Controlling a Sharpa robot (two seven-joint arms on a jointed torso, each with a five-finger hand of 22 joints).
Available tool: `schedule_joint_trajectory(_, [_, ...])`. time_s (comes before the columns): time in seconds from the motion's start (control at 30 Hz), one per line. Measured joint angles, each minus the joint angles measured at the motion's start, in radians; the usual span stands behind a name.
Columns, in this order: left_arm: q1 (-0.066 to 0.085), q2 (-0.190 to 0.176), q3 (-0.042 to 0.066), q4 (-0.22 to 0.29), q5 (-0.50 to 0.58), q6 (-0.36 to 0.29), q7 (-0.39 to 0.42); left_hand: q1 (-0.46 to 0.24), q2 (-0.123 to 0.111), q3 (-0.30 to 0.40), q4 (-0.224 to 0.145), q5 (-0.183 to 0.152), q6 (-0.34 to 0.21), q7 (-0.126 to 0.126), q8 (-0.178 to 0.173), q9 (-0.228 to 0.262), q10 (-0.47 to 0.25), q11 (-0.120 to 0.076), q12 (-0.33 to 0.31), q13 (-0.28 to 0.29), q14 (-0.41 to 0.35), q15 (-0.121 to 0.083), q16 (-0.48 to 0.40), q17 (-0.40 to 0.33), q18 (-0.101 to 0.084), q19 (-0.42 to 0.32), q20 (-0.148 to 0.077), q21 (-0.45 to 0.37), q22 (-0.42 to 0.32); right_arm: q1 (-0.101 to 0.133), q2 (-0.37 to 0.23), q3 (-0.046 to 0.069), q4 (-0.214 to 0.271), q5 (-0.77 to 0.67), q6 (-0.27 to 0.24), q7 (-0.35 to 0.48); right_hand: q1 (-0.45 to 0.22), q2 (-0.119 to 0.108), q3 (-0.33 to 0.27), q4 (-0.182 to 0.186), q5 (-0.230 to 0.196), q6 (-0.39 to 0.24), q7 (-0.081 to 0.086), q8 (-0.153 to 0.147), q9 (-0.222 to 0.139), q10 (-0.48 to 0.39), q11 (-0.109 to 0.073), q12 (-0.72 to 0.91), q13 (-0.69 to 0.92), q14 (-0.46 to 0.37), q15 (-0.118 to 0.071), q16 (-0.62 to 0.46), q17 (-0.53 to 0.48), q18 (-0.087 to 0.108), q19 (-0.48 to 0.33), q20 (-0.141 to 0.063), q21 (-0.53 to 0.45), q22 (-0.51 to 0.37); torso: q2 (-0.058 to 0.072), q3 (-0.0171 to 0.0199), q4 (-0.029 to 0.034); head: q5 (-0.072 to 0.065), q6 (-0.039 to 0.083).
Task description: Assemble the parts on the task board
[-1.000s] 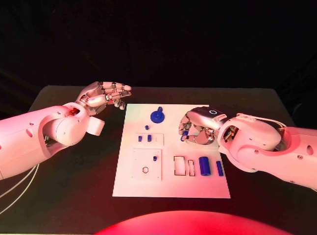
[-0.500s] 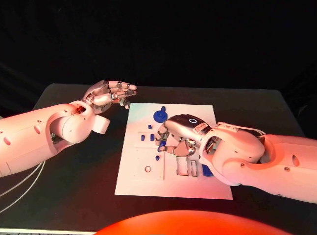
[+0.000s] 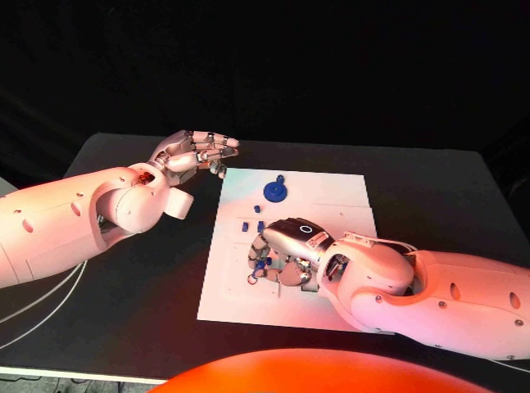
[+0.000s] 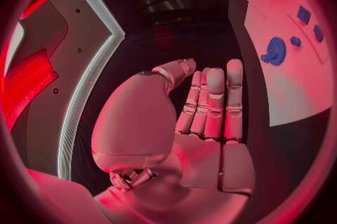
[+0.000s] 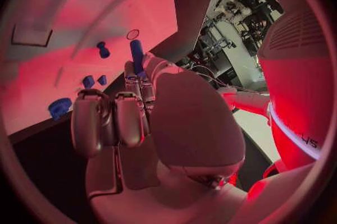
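1. Right hand [image 3: 283,250] is down over the middle of the task board [image 3: 336,192], fingers curled toward the plate. In the right wrist view we see a blue cylindrical part [image 5: 136,55] pinched upright at the fingertips [image 5: 132,73].
2. That part's tip sits near a small ring-shaped hole [image 5: 132,34] in the board; we cannot tell whether it touches the plate.
3. Left hand [image 3: 192,153] is raised off the far left corner of the board and holds nothing. In the left wrist view its fingers [image 4: 214,100] lie straight and side by side, with the thumb alongside.
4. Loose parts: the round blue gear-like part [image 3: 274,192] lies on the far half of the board, clear of both hands. Two small blue pieces [image 3: 251,225] stand just beyond the right hand, close to its knuckles. More small blue pieces [image 3: 259,264] sit under its fingers, partly hidden.
5. Edges: the board lies on the black surface [image 3: 454,188], long side running away from us. The right forearm covers the board's near right corner. The left edge and near left corner are visible.
6. Room: the far right part of the board is bare white. Open dark surface lies to the right of the board and along its left edge between board and left arm. The left hand is well apart from the right.
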Motion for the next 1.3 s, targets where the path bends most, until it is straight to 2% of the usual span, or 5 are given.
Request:
schedule_joint_trajectory(0.17, [0.000, 0.001, 0.000, 0.000, 0.000, 0.000, 0.000, 0.000, 0.000, 0.000, 0.000, 0.000, 0.000, 0.000, 0.000, 0.000, 0.000, 0.000, 0.000, 0.000, 0.000, 0.000, 0.000, 0.000, 0.000, 0.000, 0.000, 0.000, 0.000, -0.017, 0.007, 0.000, -0.021, -0.017, -0.002, 0.006, 0.000, 0.000, 0.000, 0.000, 0.000, 0.000, 0.000, 0.000, 0.000, 0.000, 0.000, -0.001, 0.000, 0.000, 0.000, 0.000, 0.000, 0.000, 0.000, 0.000, 0.000, 0.000, 0.000, 0.0012, -0.0008, 0.009, -0.005])
schedule_joint_trajectory(0.53, [0.000, 0.001, 0.000, 0.000, 0.000, 0.001, 0.000, 0.000, 0.000, 0.000, 0.000, 0.000, 0.000, 0.000, 0.005, 0.000, 0.000, 0.000, 0.000, 0.000, 0.000, 0.000, 0.000, 0.000, 0.000, 0.000, 0.000, 0.000, 0.000, -0.034, 0.020, 0.000, -0.033, -0.037, -0.013, 0.006, -0.004, -0.004, 0.000, 0.000, 0.001, 0.000, 0.000, 0.000, 0.002, 0.000, 0.000, -0.007, 0.002, 0.000, 0.000, 0.000, 0.000, 0.000, 0.000, 0.000, 0.000, 0.000, 0.001, 0.0016, -0.0008, 0.018, -0.014])
schedule_joint_trajectory(0.93, [0.000, 0.000, 0.000, 0.000, 0.001, 0.002, 0.000, 0.000, 0.000, 0.000, 0.000, 0.000, 0.000, 0.000, 0.005, 0.000, 0.000, 0.000, 0.000, 0.000, 0.000, 0.000, 0.000, 0.000, 0.000, 0.000, 0.000, 0.000, 0.000, -0.043, 0.035, 0.001, -0.047, -0.048, -0.033, 0.005, -0.011, -0.011, 0.003, -0.003, 0.004, 0.000, 0.000, -0.001, 0.005, 0.000, 0.000, -0.003, 0.049, 0.001, 0.001, 0.000, 0.000, 0.000, 0.000, 0.000, 0.000, 0.001, 0.000, 0.0003, -0.0006, 0.022, -0.017])
schedule_joint_trajectory(1.3, [0.000, -0.003, 0.000, 0.001, 0.001, 0.003, 0.000, 0.000, 0.000, 0.000, 0.000, 0.000, -0.004, 0.004, 0.005, 0.000, 0.000, 0.000, 0.000, 0.000, 0.000, 0.000, 0.000, 0.000, 0.000, 0.000, 0.000, 0.000, -0.001, -0.047, 0.039, 0.000, -0.054, -0.052, -0.037, 0.002, -0.013, -0.013, 0.003, -0.003, 0.004, 0.000, 0.000, 0.003, 0.005, -0.001, -0.001, -0.004, 0.046, 0.002, 0.002, 0.000, 0.002, 0.000, 0.000, 0.000, 0.000, 0.000, 0.000, -0.0002, -0.0007, 0.019, -0.022])
